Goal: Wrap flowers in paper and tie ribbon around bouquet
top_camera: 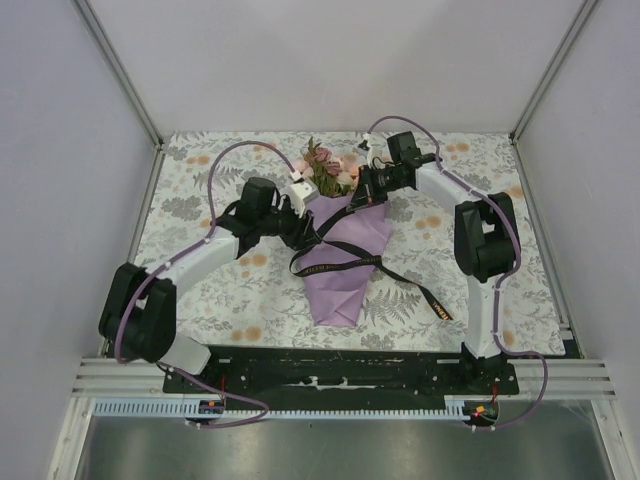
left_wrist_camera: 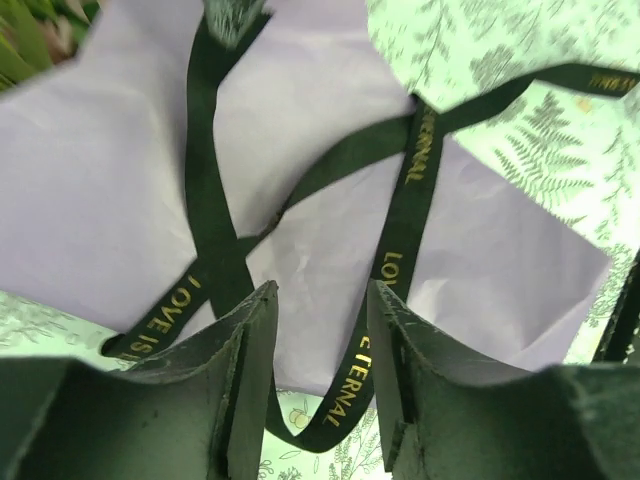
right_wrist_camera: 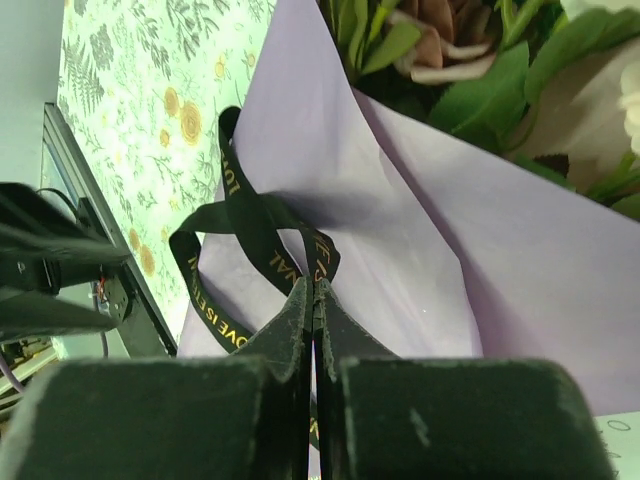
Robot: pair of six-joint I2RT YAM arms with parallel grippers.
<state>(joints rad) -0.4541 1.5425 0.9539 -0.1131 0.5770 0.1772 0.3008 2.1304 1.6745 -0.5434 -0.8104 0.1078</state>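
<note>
Ribbon (right_wrist_camera: 252, 222) nipped by right pincer (right_wrist_camera: 313, 290): wrist view only. Left pincer (left_wrist_camera: 320, 295) agape.

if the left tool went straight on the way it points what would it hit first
Probably the ribbon: a strand crosses the gap just ahead of the open left tool, with the paper right behind it. Depth is hard to judge.

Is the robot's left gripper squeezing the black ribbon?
No, the left gripper is open: its two fingers stand apart with a clear gap, not closed on the ribbon.
</note>
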